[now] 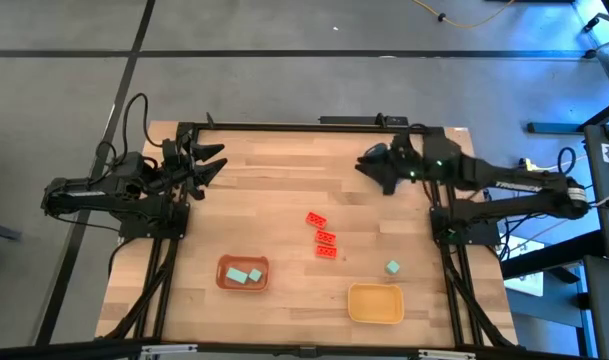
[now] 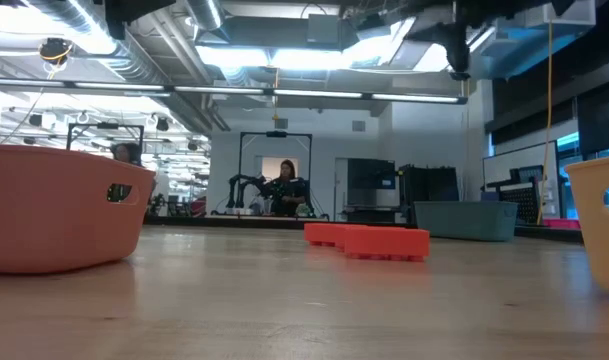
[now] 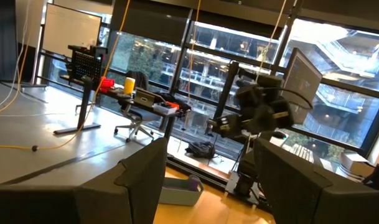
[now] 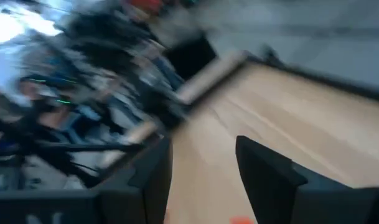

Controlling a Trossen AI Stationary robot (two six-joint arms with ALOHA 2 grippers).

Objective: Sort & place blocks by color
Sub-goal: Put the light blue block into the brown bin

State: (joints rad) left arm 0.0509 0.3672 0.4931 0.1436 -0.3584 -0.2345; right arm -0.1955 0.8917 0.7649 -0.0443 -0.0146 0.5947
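Red blocks [image 1: 322, 237]: three studded ones in a loose line mid-tabletop [image 1: 274, 180], close together. Low view shows them as a red cluster in the middle distance. Two teal cubes [image 1: 245, 274] sit inside the orange-brown tray [image 1: 224, 266] at the near-left. Third teal cube [image 1: 393, 267] lies loose on the wood, just beyond the yellow tray [image 1: 375, 312], which has nothing in it. Something purple visible inside the grey bin in the left wrist view. Left gripper [image 1: 212, 160] parked at the far-left edge of the tabletop, fingers [image 3: 139, 180] spread apart, holding nothing. Right gripper [image 1: 365, 165] at the far-right side, above the wood, well apart from the blocks; wrist view is blurred, but its fingers [image 4: 264, 171] show a clear gap with nothing between.
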